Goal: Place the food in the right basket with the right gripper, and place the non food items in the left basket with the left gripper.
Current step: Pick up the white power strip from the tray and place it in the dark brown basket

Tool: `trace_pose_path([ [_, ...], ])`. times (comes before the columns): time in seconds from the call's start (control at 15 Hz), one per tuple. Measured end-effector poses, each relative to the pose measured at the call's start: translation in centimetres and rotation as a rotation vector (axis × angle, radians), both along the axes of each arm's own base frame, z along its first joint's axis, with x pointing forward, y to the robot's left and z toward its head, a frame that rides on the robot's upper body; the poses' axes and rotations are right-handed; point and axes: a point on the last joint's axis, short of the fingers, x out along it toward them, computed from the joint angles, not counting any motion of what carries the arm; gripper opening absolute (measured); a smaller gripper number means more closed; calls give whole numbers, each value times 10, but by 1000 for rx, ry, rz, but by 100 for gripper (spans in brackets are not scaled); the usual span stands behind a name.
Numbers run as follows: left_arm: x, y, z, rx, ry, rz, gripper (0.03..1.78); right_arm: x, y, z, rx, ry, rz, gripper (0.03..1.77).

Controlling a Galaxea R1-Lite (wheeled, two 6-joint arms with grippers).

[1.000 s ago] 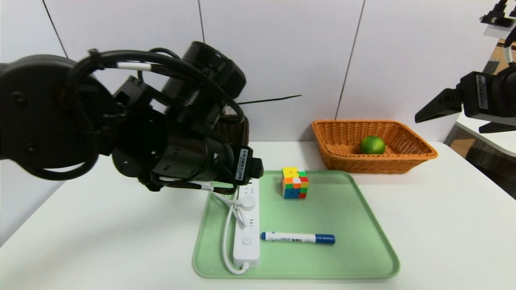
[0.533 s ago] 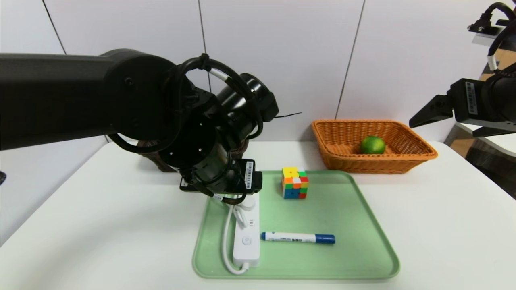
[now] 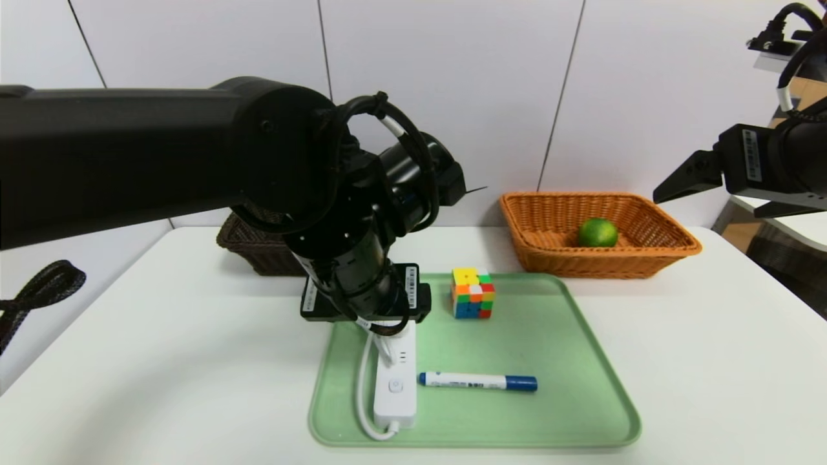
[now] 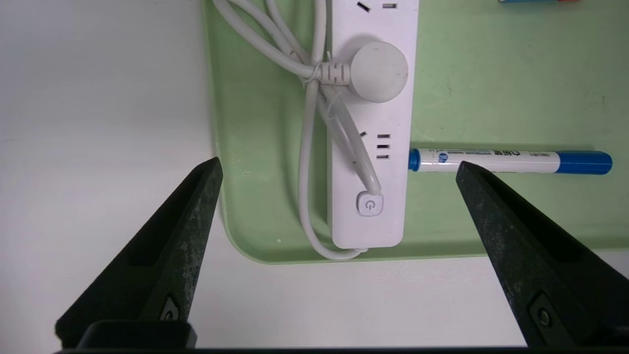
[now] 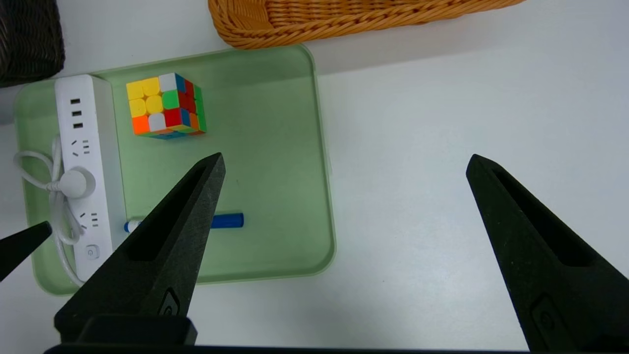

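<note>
Right basket (image 3: 665, 248): light orange-tan wicker with a flared rim, at the far right of the counter (image 3: 161, 361); the lime (image 3: 597, 232), round and glossy green, lies inside it.
Left basket (image 3: 249, 248): dark brown wicker at the far left, mostly hidden behind the left arm; its inside cannot be seen.
Tray (image 3: 568, 361): pale green, smooth, rounded corners, flat on the white counter between the baskets and nearer the robot.
Tray contents: the white power strip (image 3: 395, 387) lies along its left side with its cord looped and its round plug on top; the puzzle cube (image 3: 473, 293) sits near the far edge; the marker (image 3: 477, 382), white barrel with blue cap, lies crosswise with its end just beside the strip.
Left tool (image 4: 339, 167): fingers spread wide, empty, hovering above the strip's switch end.
Right tool (image 5: 344, 162): spread wide, empty, held high off to the right of the orange basket.
Left wrist view only: the strip's power button and socket slots, close up.
Right wrist view only: the strip's full length.
Head view only: the lime.
</note>
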Motion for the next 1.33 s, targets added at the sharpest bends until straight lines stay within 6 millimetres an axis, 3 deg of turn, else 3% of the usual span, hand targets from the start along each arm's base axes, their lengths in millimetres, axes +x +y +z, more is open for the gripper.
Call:
trace_pose_path([
  [0.73, 3, -7, -15, -5, 101, 11, 169, 4, -7, 3, 4, -15, -34, 169],
  [1.33, 21, 3, -34, 37, 146, 39, 169, 8, -9, 2, 4, -18, -47, 169],
])
